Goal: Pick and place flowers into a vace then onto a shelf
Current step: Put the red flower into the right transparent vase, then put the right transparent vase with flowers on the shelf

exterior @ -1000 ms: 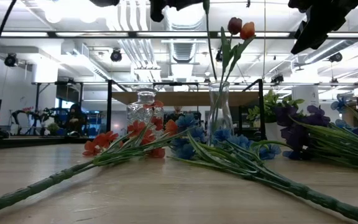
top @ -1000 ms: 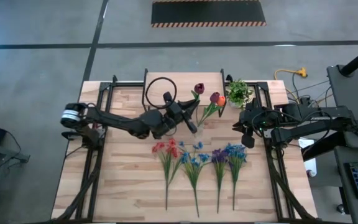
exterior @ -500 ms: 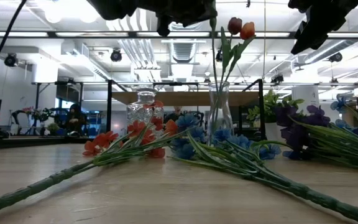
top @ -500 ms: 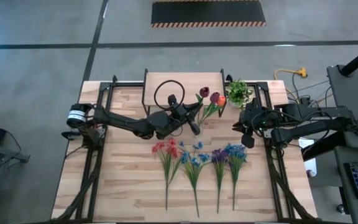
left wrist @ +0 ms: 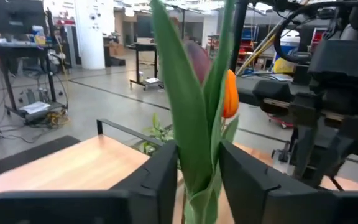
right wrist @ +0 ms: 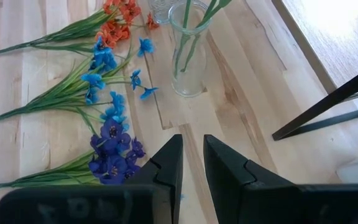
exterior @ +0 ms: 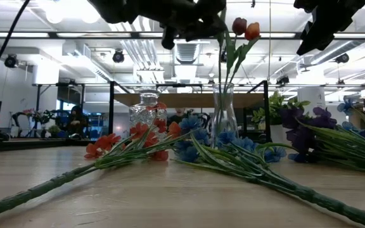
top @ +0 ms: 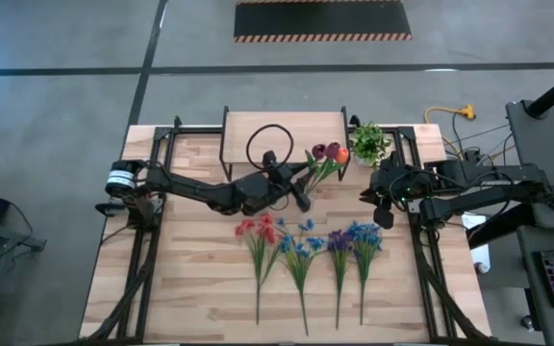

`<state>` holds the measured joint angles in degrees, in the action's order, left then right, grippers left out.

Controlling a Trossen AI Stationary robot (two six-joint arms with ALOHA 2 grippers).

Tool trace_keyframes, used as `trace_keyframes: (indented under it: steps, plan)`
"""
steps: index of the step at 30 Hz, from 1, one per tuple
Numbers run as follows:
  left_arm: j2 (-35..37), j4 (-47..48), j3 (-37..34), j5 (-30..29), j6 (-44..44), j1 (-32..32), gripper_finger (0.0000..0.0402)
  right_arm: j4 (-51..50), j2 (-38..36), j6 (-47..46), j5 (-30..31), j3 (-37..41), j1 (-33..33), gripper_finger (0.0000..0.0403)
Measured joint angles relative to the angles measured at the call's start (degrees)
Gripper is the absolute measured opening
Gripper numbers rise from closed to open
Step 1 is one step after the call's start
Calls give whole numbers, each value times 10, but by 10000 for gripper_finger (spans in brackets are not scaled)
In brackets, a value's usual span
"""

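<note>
A clear glass vase [exterior: 224, 117] stands mid-table in front of the shelf [top: 282, 127] and holds two tulips, one dark red [exterior: 239, 25] and one orange [exterior: 252, 30]. My left gripper [left wrist: 199, 177] is level above the vase, opening around a third flower, a dark red tulip [top: 318, 151]. Several flowers lie flat on the table: orange-red [top: 258, 231], blue [top: 301, 242], purple [top: 339, 240], blue [top: 364, 235]. My right gripper [right wrist: 192, 155] hangs above the table's right side with a narrow gap and nothing in it. My left gripper has the tulip's stem and long leaves [left wrist: 197, 149] between its two fingers, well below the head; the greenery fills the gap. The fingers [left wrist: 163, 180] come level from the table's left, across the upright stem. The stem [exterior: 220, 60] runs down into the vase.
A second, cut-glass vase [exterior: 147, 109] stands left of the clear one. A small potted plant [top: 368, 144] sits at the far right by the shelf. Black frame rails [top: 152, 259] run along both table sides. The near half of the table holds only flower stems.
My left gripper has sunk and gone a little toward the table's right edge, carrying the dark red tulip. Its head has come close beside the two tulips in the vase, and its stem has gone lower.
</note>
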<state>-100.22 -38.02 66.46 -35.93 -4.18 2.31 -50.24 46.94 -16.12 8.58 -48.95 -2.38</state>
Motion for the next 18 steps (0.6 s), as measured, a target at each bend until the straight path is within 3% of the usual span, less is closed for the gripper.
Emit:
trace_keyframes:
  steps: [9, 18]
  plan:
    - [9, 82, 2, 18, -47, 0, 162, 0, 0, -4, 0, 0, 0, 57]
    - [21, 133, 2, 67, -75, 7, 183, 1, 0, -5, 0, 0, 0, 57]
